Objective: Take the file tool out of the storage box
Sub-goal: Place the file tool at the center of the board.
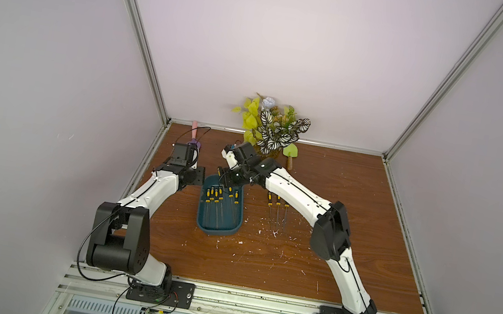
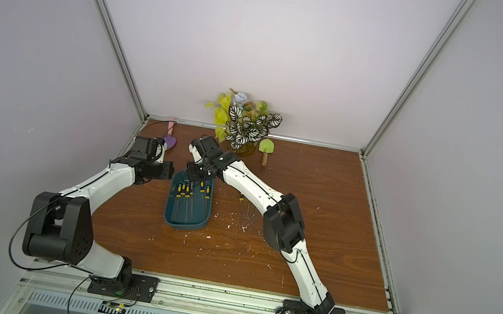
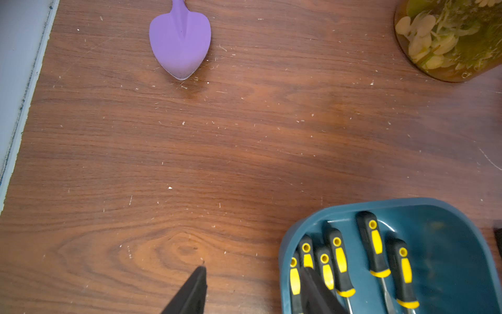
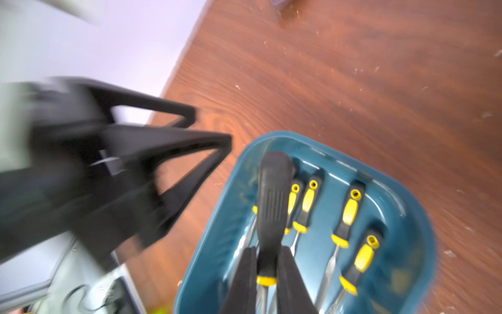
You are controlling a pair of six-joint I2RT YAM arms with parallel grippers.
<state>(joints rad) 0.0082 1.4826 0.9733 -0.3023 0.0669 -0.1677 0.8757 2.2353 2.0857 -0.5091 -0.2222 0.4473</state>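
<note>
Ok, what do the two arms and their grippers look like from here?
The left arm and right arm match: white shells, bulky black joint housings, a thin black line along each white link. A loose black cable loops at the left arm's base. The left gripper and right gripper are black, with tapering fingers; the left's are open triangular frames.

Right arm (image 1: pixel 293 189) reaches inward, jaws clamped; left arm (image 1: pixel 151 189) bent, jaws parted.
</note>
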